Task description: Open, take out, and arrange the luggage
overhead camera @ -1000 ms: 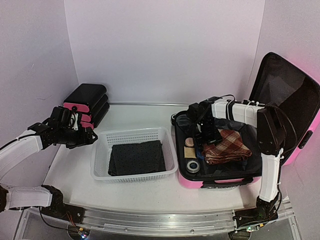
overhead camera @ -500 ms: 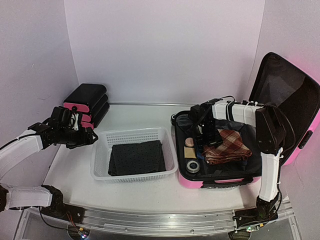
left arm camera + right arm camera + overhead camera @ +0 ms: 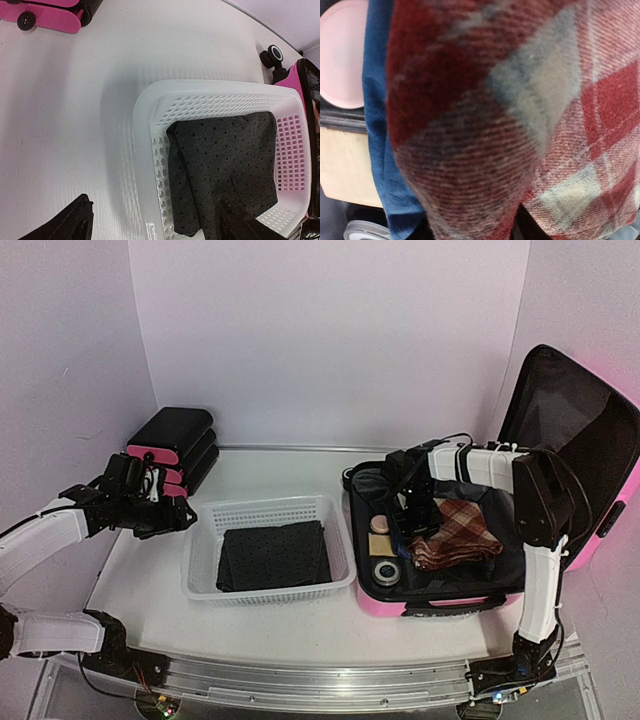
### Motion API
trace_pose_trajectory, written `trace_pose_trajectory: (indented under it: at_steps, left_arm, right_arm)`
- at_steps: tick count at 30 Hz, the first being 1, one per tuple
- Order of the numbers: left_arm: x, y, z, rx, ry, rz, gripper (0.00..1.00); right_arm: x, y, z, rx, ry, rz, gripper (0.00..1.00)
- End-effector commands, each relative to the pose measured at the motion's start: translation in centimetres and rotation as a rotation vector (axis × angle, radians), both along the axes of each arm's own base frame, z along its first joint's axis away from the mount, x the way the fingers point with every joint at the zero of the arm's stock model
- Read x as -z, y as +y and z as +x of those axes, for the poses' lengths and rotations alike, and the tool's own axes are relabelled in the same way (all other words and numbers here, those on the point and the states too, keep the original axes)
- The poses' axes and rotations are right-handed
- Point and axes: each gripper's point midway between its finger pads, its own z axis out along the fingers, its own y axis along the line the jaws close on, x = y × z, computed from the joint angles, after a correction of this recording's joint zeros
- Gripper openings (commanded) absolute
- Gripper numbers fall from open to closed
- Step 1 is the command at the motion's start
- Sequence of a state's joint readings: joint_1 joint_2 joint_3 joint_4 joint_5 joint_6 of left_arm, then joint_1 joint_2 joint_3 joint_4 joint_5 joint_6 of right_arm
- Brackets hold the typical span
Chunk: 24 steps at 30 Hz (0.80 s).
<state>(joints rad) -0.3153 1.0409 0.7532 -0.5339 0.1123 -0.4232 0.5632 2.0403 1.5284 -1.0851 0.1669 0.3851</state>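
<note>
The luggage lies open at the right of the table, its lid standing up against the right wall and its pink shell facing the near edge. A plaid cloth lies in its lower half, with a blue cloth under it. To the left of the plaid cloth are a beige box and a round tin.

The right gripper reaches down into the luggage at the left edge of the plaid cloth. Its wrist view is filled by the plaid weave pressed close to the lens, and the fingers are hidden, so I cannot tell whether they are apart or clamped on the cloth.

The left gripper hangs above the table just left of a white basket. Its fingers are spread wide, with nothing between them. The basket sits between the two arms and holds a folded dark cloth. A black drawer unit with pink fronts stands at the far left, near the back wall
</note>
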Motion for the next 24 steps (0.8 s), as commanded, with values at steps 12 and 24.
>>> trace_pose_trajectory:
  at_steps: [12,24]
  left_arm:
    - [-2.0,-1.1,1.4,0.024,-0.051,-0.035,0.84]
    - [-1.7,-1.3,1.6,0.03,-0.043,-0.039,0.84]
  right_arm:
    - [-3.3,-1.0,0.0,-0.028,-0.041,0.062,0.13]
    - [-3.4,-0.3,0.3,-0.027,-0.072,0.18,0.0]
